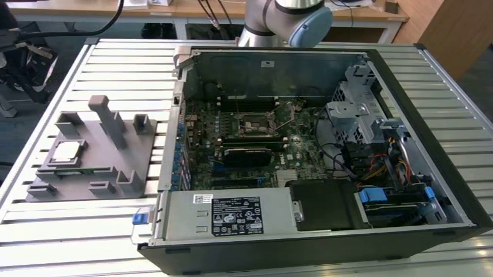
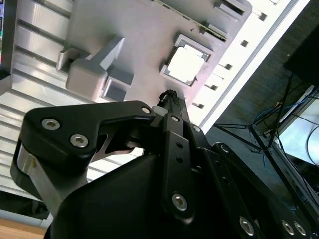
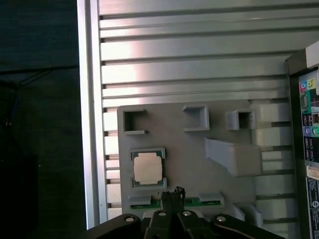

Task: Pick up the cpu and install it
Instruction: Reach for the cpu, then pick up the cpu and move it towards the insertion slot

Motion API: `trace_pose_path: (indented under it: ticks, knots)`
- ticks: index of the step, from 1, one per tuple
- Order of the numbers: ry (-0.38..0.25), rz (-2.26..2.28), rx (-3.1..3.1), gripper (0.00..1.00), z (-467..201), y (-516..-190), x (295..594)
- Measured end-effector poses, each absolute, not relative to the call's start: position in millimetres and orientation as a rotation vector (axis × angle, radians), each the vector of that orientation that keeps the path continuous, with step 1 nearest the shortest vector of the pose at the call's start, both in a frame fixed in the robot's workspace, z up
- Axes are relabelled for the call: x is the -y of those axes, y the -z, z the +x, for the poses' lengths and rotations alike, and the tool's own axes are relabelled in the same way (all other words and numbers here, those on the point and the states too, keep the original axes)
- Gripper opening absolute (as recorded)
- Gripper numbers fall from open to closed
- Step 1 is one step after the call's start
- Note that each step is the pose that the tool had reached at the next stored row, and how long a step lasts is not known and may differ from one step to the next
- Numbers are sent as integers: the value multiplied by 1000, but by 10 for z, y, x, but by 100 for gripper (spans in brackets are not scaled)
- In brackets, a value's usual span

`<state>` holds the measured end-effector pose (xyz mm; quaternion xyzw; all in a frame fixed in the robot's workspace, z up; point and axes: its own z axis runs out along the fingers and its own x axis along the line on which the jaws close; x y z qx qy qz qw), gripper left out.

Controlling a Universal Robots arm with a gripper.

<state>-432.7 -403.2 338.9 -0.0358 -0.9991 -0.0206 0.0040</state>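
plainly, cpu not yet lifted

the cpu (image 3: 148,167) lay in its pocket on the grey fixture (image 3: 184,149), untouched. the gripper (image 3: 174,191) hung over the fixture beside it, jaws together, empty. descending closed or off-centre, they could have scraped the chip.

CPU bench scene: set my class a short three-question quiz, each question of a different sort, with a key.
1. Fill in: in the exterior view, the fixture stands on the view's ____ of the case.
2. True or false: the cpu lies in a fixture pocket.
3. The gripper is nearest to: A the fixture; B the case; C a drawer.
Key: 1 left; 2 true; 3 A.
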Motion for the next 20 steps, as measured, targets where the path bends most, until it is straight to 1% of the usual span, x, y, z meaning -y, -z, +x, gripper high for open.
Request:
trace_pose_path:
  ticks: [6, 20]
  knots:
    - [63, -108, 3131, 11, -4542, -3315, 4050]
    - [61, -105, 3131, 11, -4560, -3272, 4050]
